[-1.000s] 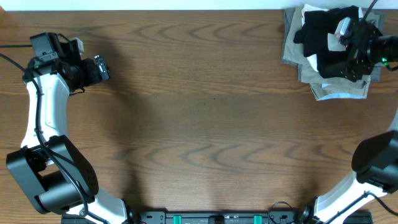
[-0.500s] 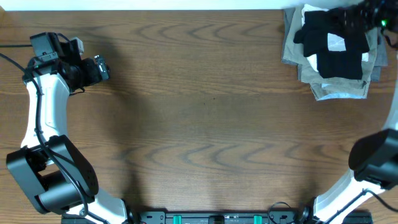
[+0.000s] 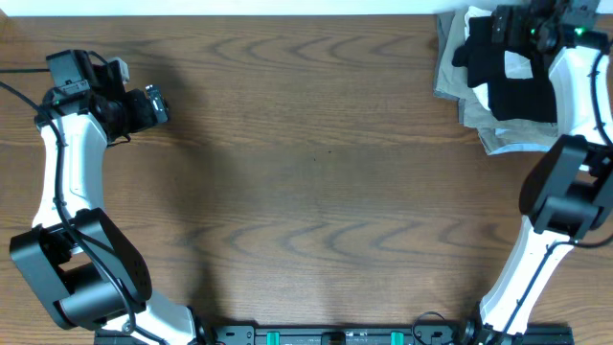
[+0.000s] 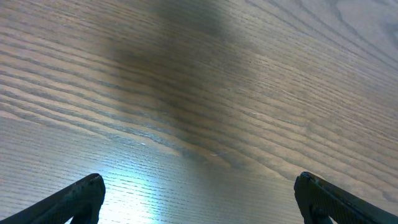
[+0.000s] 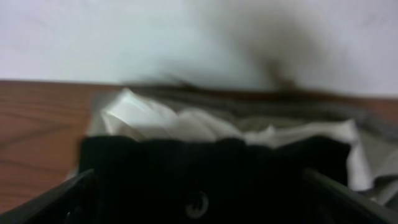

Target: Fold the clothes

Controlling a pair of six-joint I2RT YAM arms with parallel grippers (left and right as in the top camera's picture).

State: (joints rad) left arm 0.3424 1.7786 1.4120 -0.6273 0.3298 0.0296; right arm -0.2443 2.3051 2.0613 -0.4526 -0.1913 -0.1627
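Observation:
The black garment [image 3: 517, 94] lies crumpled on a pile of folded clothes at the table's far right corner. In the right wrist view it fills the bottom of the frame [image 5: 155, 180], with a tiny pale logo [image 5: 198, 204] facing up. My right gripper [image 3: 512, 24] hovers at the back edge of the pile. It is open [image 5: 199, 183], and its fingers straddle the black fabric without gripping it. My left gripper [image 3: 153, 105] is open [image 4: 199, 199] and empty over bare wood at the far left.
A white garment [image 5: 186, 124] and olive-grey folded garments [image 3: 512, 142] lie under the black one. The pale back wall [image 5: 186, 37] rises just behind the pile. My right arm's white link [image 3: 575, 86] crosses the pile's right side. The wooden table [image 3: 316, 192] spreads between the arms.
My right gripper has left the pile's right side and swung to the back edge, now facing the wall. The black garment stays on the pile. The left arm has not moved.

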